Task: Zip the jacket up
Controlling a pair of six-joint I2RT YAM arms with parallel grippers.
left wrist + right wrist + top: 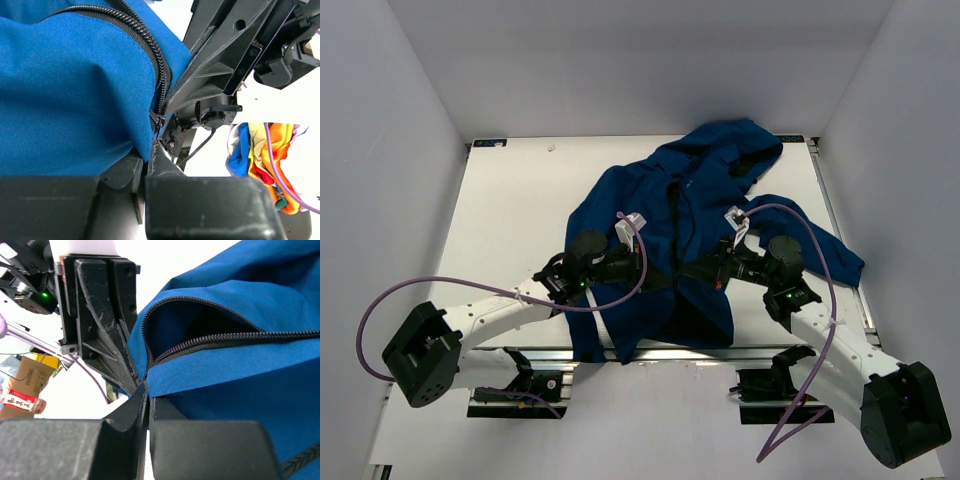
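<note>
Six o'clock on the jacket (700, 180): left gripper (154, 144) nips the zipper (210, 342) foot, right gripper (146, 392) holds the jacket edge alongside, seemingly bringing both ends together to mate.

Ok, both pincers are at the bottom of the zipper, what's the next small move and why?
Probably hold the left pincer steady on the jacket hem and draw the right pincer up the zipper: both meet at its lower end, and above that it gapes open.
</note>
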